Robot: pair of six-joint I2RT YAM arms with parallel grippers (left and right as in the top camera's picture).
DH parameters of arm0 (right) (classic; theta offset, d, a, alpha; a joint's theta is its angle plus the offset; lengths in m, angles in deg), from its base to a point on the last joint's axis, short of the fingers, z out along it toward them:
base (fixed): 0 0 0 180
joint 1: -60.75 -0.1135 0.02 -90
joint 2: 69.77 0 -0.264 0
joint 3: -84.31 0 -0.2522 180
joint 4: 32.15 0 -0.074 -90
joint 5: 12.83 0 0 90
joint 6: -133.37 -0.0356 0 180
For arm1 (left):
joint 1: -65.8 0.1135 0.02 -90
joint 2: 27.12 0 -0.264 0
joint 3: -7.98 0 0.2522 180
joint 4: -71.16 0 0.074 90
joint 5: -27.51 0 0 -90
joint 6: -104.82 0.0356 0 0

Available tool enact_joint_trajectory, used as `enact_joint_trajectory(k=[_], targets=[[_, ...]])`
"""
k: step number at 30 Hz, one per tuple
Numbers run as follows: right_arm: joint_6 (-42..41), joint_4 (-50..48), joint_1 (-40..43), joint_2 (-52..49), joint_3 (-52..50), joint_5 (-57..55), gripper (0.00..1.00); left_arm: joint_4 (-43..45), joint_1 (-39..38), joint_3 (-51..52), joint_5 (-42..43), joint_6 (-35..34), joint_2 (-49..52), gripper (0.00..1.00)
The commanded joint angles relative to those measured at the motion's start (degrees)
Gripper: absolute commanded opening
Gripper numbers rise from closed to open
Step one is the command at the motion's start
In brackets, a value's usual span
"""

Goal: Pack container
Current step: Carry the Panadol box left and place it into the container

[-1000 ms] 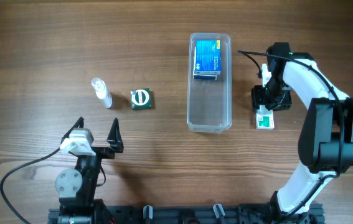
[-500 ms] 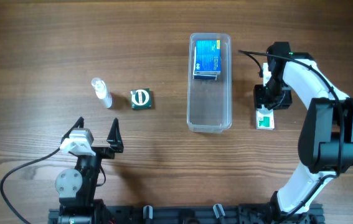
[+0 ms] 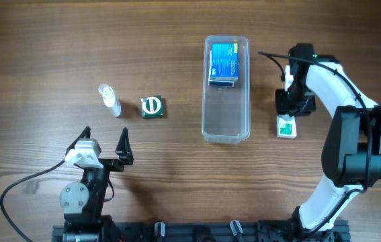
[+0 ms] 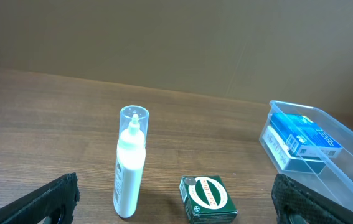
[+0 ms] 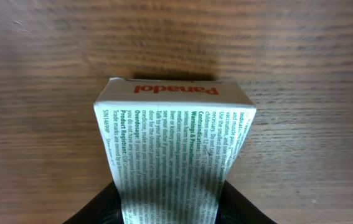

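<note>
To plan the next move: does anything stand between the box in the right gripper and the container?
Nothing visible does: only bare table lies between the white box, held by the right gripper, and the container. Two stacked boxes fill its far end only.

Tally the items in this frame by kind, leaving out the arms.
Boxes: 4 (two stacked boxes in the container, green box, Panadol box)
Clear container: 1
Small bottle: 1
Total: 6
</note>
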Motion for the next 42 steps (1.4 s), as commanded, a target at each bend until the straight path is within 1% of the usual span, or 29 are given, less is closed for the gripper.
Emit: enact_joint_trajectory(k=[1, 5, 8, 10, 16, 19, 22, 24, 27, 29, 35, 42], targets=[[-1.1, 2.6, 0.2, 3.9, 6.9, 2.6, 0.43, -0.2, 0.4, 0.3, 0.2, 0.9, -0.4, 1.0], [-2.9, 7.5, -0.8, 6.7, 16.5, 6.1, 0.42, -0.2, 0.4, 0.3, 0.3, 0.9, -0.4, 1.0], [-3.0, 6.3, -2.8, 8.2, 21.3, 9.7, 0.42, -0.2, 0.4, 0.3, 0.2, 0.9, -0.4, 1.0], [-4.2, 4.3, -4.9, 8.5, 23.4, 9.8, 0.41, -0.2, 0.4, 0.3, 0.2, 0.9, -0.4, 1.0], [-8.5, -3.8, -12.6, 8.4, 24.0, 9.7, 0.43, -0.2, 0.4, 0.3, 0.3, 0.9, -0.4, 1.0], [-8.6, -8.2, -15.9, 8.3, 24.0, 9.7, 0.44, -0.2, 0.4, 0.3, 0.2, 0.9, -0.4, 1.0], [-10.7, -11.5, -18.1, 7.6, 24.0, 7.3, 0.43, -0.2, 0.4, 0.3, 0.2, 0.9, -0.4, 1.0], [-12.0, -12.6, -18.7, 6.5, 24.0, 5.3, 0.43, -0.2, 0.4, 0.3, 0.2, 0.9, -0.4, 1.0], [-13.4, -12.8, -18.8, 4.2, 24.0, 5.2, 0.44, -0.2, 0.4, 0.3, 0.2, 0.9, -0.4, 1.0], [-13.4, -12.9, -18.8, 2.6, 24.0, 5.2, 0.47, -0.2, 0.4, 0.3, 0.2, 0.9, -0.4, 1.0], [-13.4, -14.8, -18.9, -0.7, 24.0, 5.9, 0.47, -0.2, 0.4, 0.3, 0.2, 0.9, -0.4, 1.0], [-13.3, -16.3, -18.8, -2.1, 24.0, 5.8, 0.48, -0.2, 0.4, 0.3, 0.2, 0.9, -0.4, 1.0]])
